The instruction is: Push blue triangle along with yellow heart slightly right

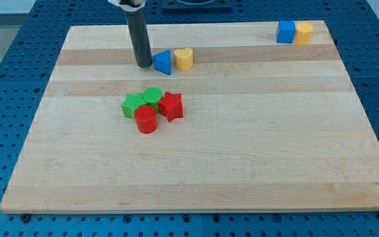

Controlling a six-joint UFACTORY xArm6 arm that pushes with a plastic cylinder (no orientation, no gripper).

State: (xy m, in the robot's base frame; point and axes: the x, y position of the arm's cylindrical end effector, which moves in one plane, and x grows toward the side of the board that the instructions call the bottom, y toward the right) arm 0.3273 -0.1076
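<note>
The blue triangle (pixel 163 62) lies near the view's top, left of centre, on the wooden board (pixel 242 151). The yellow heart (pixel 184 58) sits right beside it on its right, touching or nearly so. My dark rod comes down from the view's top, and my tip (pixel 143 64) rests on the board just left of the blue triangle, touching or almost touching its left side.
A cluster of a green block (pixel 133 105), a green round block (pixel 153 96), a red star-like block (pixel 170 106) and a red cylinder (pixel 146 120) sits below. A blue cube (pixel 285 31) and a yellow block (pixel 303 32) stand at the top right corner.
</note>
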